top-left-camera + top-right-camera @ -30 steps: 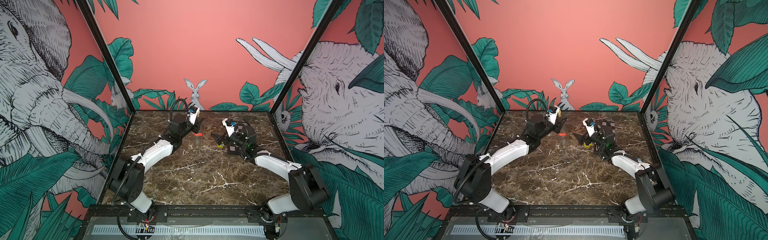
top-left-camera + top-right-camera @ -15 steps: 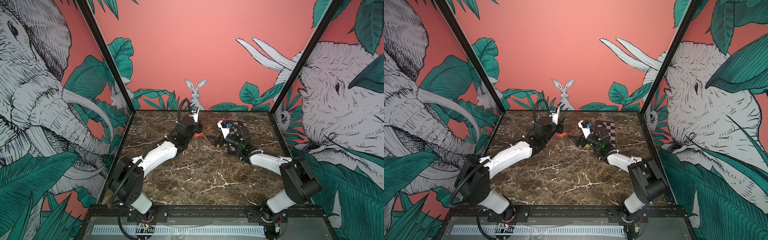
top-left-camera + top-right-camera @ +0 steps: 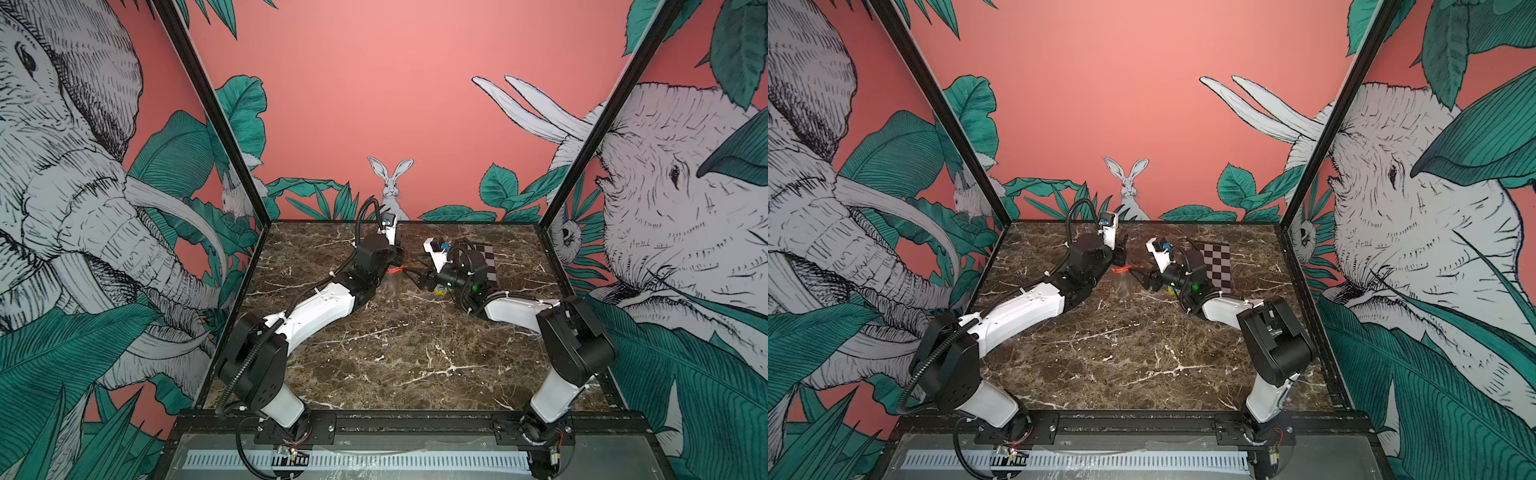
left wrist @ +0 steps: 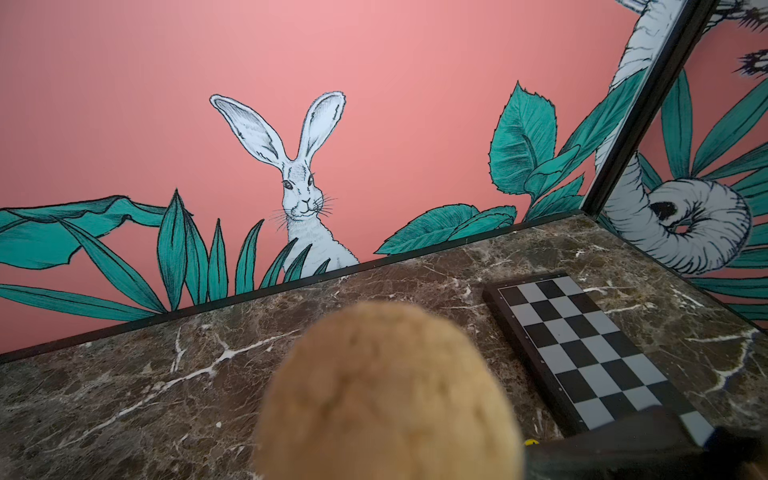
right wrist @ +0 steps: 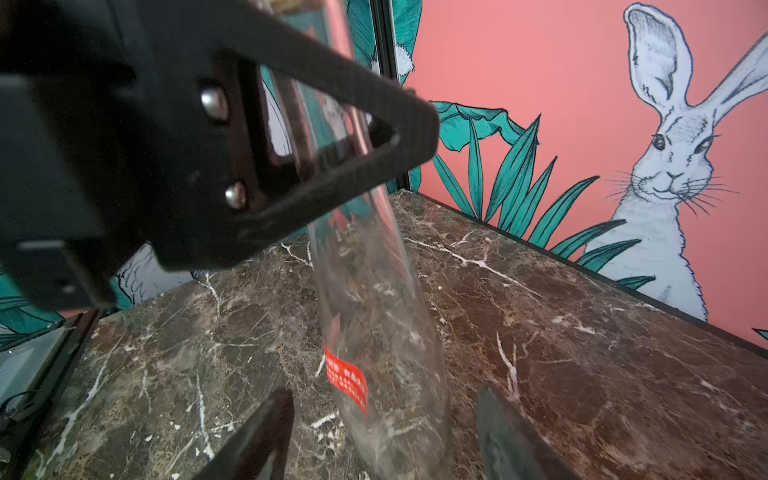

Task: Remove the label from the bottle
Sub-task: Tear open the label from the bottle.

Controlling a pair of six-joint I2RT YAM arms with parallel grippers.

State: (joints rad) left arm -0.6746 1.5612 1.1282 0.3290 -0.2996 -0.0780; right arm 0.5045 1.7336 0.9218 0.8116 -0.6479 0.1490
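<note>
The bottle [image 5: 374,316], clear glass with a long tapering neck, is held with its base well above the brown marble desk [image 3: 395,353] towards the back wall, between the two arms. The left gripper [image 3: 1119,253] comes at it from the side, jaws clamped on the neck. In the right wrist view one black finger [image 5: 340,191] lies across the glass just under the top. The tan cork stopper [image 4: 386,395] fills the lower part of the left wrist view, blurred by nearness.

The label [image 5: 347,380], a small red strip with tiny white print, is on the lower body of the bottle, on the side turned towards the right arm (its surface looks a little wavy). It shows as a red fleck in both top views [image 3: 395,270] [image 3: 1122,270].

The right gripper [image 3: 415,276] is well above the desk, aimed at the lower body of the bottle. Its jaws stand apart, one dark fingertip [image 5: 257,440] on either side of the lower body, with marble visible between each tip and the glass. They hold nothing.

A black-and-white chessboard [image 4: 582,353] lies flat on the desk behind the right arm. A small yellow object [image 3: 440,291] sits on the desk just beside the right wrist. I cannot make out what it is.
</note>
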